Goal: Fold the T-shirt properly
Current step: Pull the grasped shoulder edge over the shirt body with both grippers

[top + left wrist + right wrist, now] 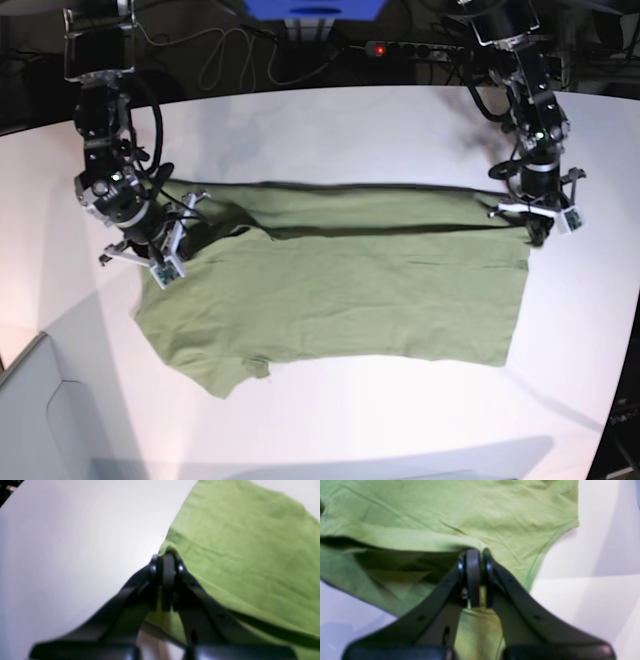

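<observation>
Left hand (167,562), right hand (476,555) each pinching T-shirt (340,300) far-edge corners.

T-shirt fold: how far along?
Early. Done: the T-shirt lies spread on the white table, its far long edge turned over in a band. In hand: the left gripper and right gripper each pinch that edge at opposite ends. Left: remaining folds; one sleeve sticks out.

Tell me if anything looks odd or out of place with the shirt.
Nothing looks damaged. The T-shirt is mid-fold, its far edge lifted by the left pincer and right pincer, slightly wrinkled.
</observation>
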Tool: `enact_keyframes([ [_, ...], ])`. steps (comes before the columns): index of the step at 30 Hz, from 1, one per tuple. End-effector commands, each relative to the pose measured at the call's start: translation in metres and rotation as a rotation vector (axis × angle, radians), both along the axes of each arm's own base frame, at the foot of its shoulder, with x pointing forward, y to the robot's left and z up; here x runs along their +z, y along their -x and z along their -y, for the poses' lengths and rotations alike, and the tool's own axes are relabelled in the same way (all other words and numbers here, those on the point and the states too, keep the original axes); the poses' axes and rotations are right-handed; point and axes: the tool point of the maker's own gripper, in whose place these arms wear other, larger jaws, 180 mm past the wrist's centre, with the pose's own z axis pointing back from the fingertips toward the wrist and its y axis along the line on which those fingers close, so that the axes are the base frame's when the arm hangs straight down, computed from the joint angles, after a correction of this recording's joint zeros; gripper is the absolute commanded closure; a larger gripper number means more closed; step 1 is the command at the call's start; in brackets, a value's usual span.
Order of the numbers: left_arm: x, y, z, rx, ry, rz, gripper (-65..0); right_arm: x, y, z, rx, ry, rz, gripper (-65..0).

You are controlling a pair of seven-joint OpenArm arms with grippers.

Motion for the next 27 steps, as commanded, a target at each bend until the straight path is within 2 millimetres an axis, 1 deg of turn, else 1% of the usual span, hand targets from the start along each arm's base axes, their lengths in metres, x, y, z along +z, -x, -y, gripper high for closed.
enact_keyframes([
  [1,0.019,-0.009,-0.005,-0.001,-0.028,0.059,0.0,0.014,-0.01,0.002,0.009,-0.002,0.052,-0.1],
  [5,0.026,-0.016,-0.004,-0.002,-0.029,0.079,0.0,0.015,-0.01,0.002,0.008,-0.002,0.052,-0.1],
  [8,0.027,-0.024,-0.001,-0.014,-0.017,0.066,0.0,0.017,-0.012,0.011,-0.019,0.0,0.058,-0.1],
  [13,0.031,-0.034,-0.004,-0.023,-0.016,0.055,0.0,0.016,-0.011,0.013,-0.024,0.0,0.056,-0.1],
  [17,0.032,-0.035,-0.004,-0.023,-0.016,0.058,0.0,0.015,-0.01,0.013,-0.027,-0.001,0.054,-0.1],
  [19,0.031,-0.034,-0.005,-0.022,-0.015,0.055,0.0,0.015,-0.01,0.013,-0.027,-0.003,0.054,-0.1],
  [23,0.016,-0.032,-0.006,-0.013,0.006,0.023,0.0,0.015,-0.01,0.012,-0.025,-0.003,0.053,-0.1],
  [24,0.016,-0.033,-0.007,-0.012,0.01,0.024,-2.6,0.015,-0.01,0.013,-0.027,-0.003,0.054,-0.1],
  [27,0.013,-0.033,-0.007,-0.002,0.017,0.02,-15.2,0.013,-0.009,0.013,-0.028,-0.003,0.048,-0.7],
])
